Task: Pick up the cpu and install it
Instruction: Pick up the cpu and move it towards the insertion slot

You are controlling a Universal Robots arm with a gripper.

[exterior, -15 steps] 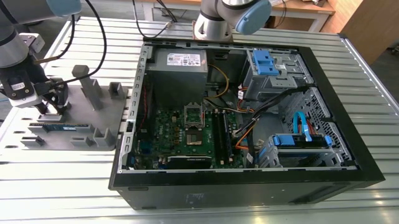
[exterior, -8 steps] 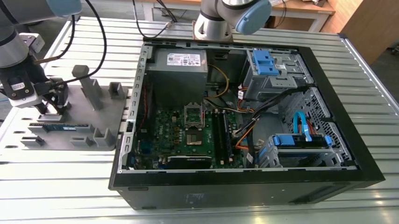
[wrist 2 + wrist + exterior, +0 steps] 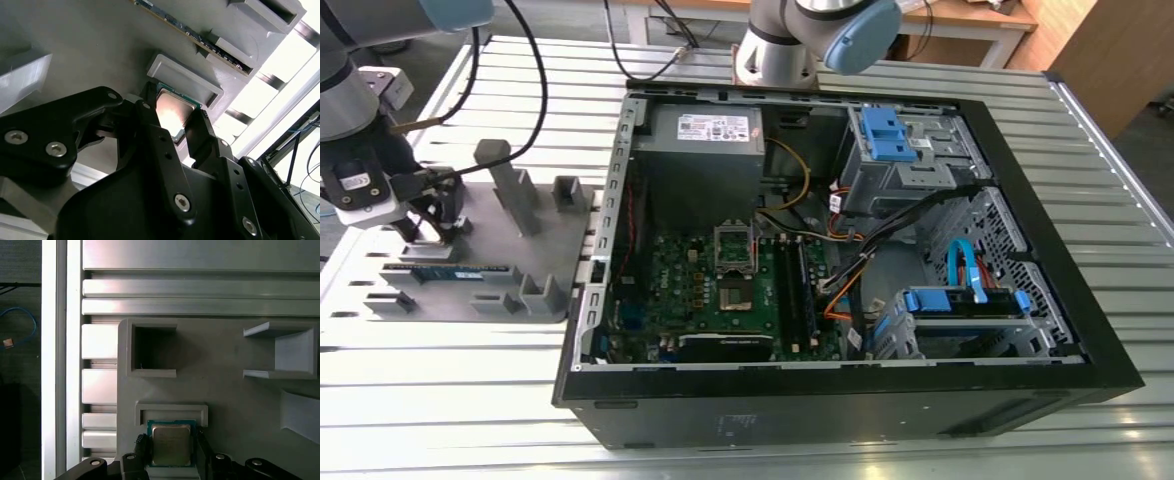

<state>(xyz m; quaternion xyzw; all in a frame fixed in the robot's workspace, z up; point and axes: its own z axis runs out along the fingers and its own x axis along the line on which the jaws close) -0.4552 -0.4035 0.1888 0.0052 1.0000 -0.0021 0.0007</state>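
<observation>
I see the gripper (image 3: pixel 171 450) low over the grey fixture plate (image 3: pixel 230 395), at the exterior view's left, well apart from the computer case (image 3: pixel 854 405). The cpu (image 3: pixel 171 442) lies in its shallow nest on the plate. The two fingers (image 3: pixel 150 107) stand on both sides of it and seem to pinch its edges.

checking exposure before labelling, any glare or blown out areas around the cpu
Second wrist view: the cpu top carries a strong white glare spot, and the area beyond the fixture plate is blown out white. First wrist view: table slats glare. Exterior view: evenly lit.
</observation>
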